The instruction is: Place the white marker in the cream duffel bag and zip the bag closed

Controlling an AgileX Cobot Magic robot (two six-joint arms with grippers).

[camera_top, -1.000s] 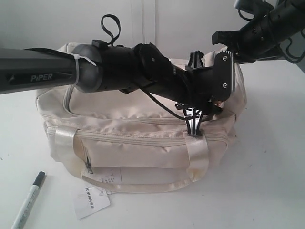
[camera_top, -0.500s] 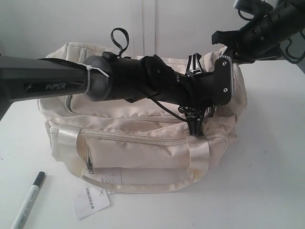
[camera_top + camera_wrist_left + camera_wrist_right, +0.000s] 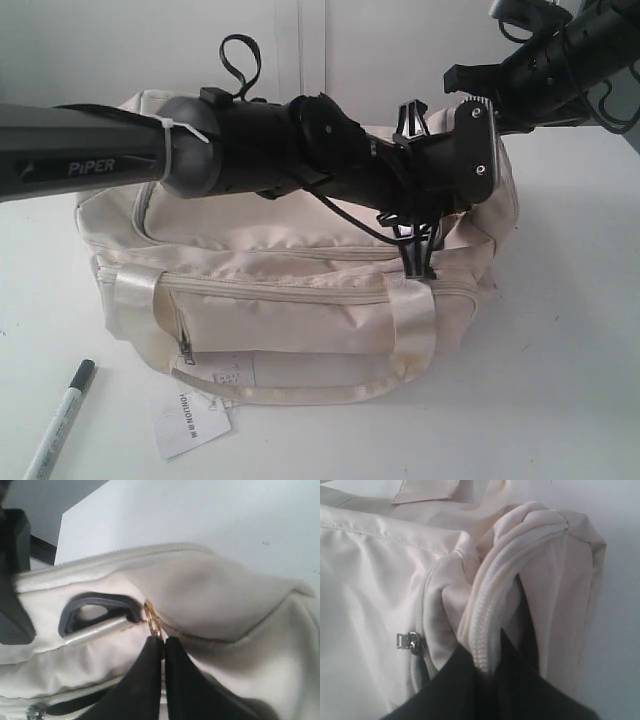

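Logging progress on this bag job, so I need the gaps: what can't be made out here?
Exterior view: the left arm covers the cream duffel bag's top, so how far its zip is open is hidden.
Exterior view: the white marker's lower end is cut off by the bottom edge.
Exterior view: the paper tag's print is too small to read.

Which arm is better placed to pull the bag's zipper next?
Left, likely: the left claw is pinched on the gold zipper pull, while the right claw grips the cream duffel bag's end fold.

Btm edge of exterior view cuts off white marker [image 3: 60, 420].
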